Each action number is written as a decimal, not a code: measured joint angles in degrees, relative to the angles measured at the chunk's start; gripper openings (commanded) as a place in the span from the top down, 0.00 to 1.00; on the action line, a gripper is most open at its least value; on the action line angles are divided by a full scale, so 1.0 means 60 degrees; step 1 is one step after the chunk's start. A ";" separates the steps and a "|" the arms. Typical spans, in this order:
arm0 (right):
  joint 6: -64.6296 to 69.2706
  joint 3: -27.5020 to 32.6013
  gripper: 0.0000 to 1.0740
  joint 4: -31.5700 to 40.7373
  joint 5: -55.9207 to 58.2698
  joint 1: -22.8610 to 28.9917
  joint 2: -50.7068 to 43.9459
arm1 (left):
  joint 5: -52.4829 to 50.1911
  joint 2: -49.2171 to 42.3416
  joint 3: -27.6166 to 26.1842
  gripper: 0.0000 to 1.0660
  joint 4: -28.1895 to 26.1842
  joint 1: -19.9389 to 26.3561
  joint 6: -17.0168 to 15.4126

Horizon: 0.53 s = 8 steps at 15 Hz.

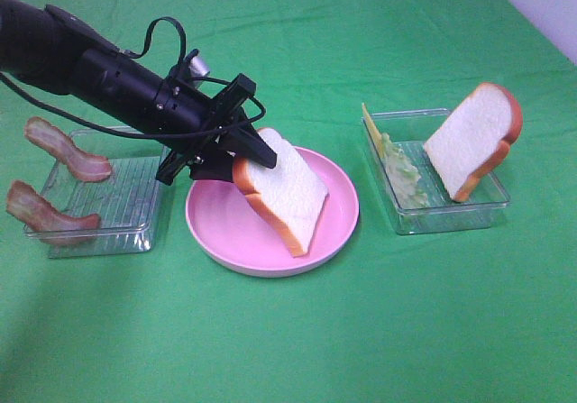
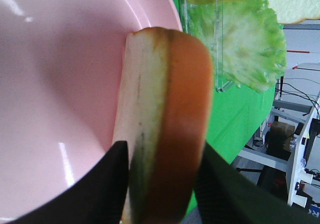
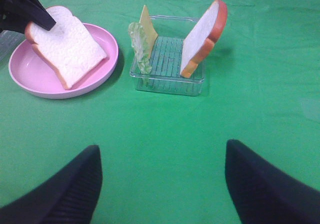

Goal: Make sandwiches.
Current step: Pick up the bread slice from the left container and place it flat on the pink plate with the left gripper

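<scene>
Over pink plate (image 1: pixel 225 241), centre: left gripper (image 1: pixel 257 151) pinching tilted bread slice (image 1: pixel 284 191) at upper crust, slice's lower end resting on plate. Right gripper (image 3: pixel 162 184) spread wide above green cloth (image 3: pixel 165 129), holding nothing.

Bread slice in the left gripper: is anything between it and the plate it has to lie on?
Nothing visible does. The slice, between the left gripper's fingers, leans tilted with its lower edge already resting on the plate. No other thing lies on the plate beneath it.
</scene>
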 measured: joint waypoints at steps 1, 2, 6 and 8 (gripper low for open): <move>0.0000 0.0000 0.38 0.0000 0.0000 0.0000 0.0000 | 0.0048 0.0000 0.0000 0.48 0.0000 0.0000 0.0000; 0.0000 0.0000 0.38 0.0000 0.0000 0.0000 0.0000 | 0.0057 0.0000 0.0000 0.44 0.0019 0.0000 0.0000; 0.0000 0.0000 0.38 0.0000 0.0000 0.0000 0.0000 | -0.0162 -0.0105 -0.0095 0.42 0.1528 -0.0048 0.0000; 0.0000 0.0000 0.38 0.0000 0.0000 0.0000 0.0000 | -0.0649 -0.0420 -0.0153 0.40 0.2559 -0.0229 -0.0057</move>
